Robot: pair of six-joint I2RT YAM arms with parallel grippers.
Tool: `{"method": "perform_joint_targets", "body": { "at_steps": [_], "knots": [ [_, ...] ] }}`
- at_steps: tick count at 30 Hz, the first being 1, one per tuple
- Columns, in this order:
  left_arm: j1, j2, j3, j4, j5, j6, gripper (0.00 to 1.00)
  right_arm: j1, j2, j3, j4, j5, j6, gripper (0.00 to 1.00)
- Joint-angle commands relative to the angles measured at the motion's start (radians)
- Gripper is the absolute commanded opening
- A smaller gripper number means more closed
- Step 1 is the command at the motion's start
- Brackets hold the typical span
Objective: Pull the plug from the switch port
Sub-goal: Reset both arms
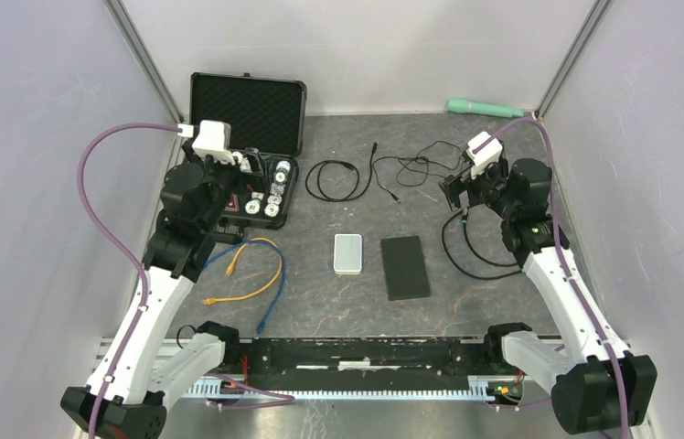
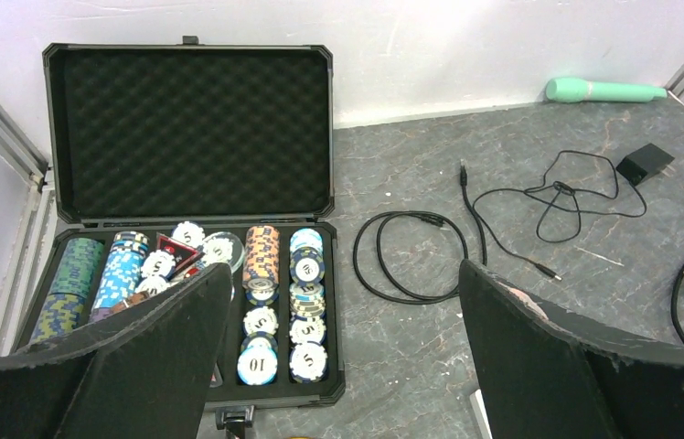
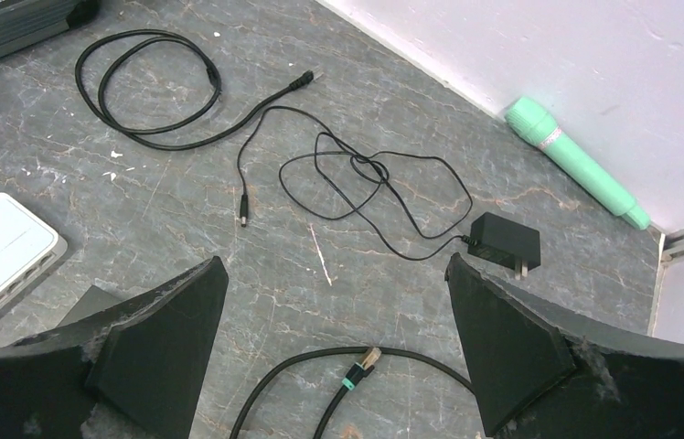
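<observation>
The white network switch (image 1: 348,253) lies flat at mid-table with no cable visibly entering it, its ports too small to read; a black Ethernet cable's plug (image 3: 365,358) rests loose on the tabletop below the right gripper (image 3: 338,352). This fits either a plug already withdrawn or another cable awaiting attention. Both the right and the left gripper (image 2: 334,343) hover wide open, holding nothing.

A small white rectangular plastic switch (image 1: 348,253) is seen flat at frame centre; a black cable's plug (image 3: 362,363) – green-collared, clear-tipped – lies unplugged, lower centre in the right wrist view.
</observation>
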Motion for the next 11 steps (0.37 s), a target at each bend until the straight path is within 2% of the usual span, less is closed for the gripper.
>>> {"method": "perform_joint_targets", "body": {
  "at_steps": [1, 11],
  "knots": [
    [0.006, -0.003, 0.006, 0.007, 0.018, 0.043, 1.0, -0.003, -0.021, -0.01, 0.04, -0.017, -0.009, 0.98],
    [0.006, 0.007, -0.004, 0.008, 0.045, 0.043, 1.0, -0.012, -0.021, -0.016, 0.041, -0.003, -0.002, 0.98]
  ]
}}
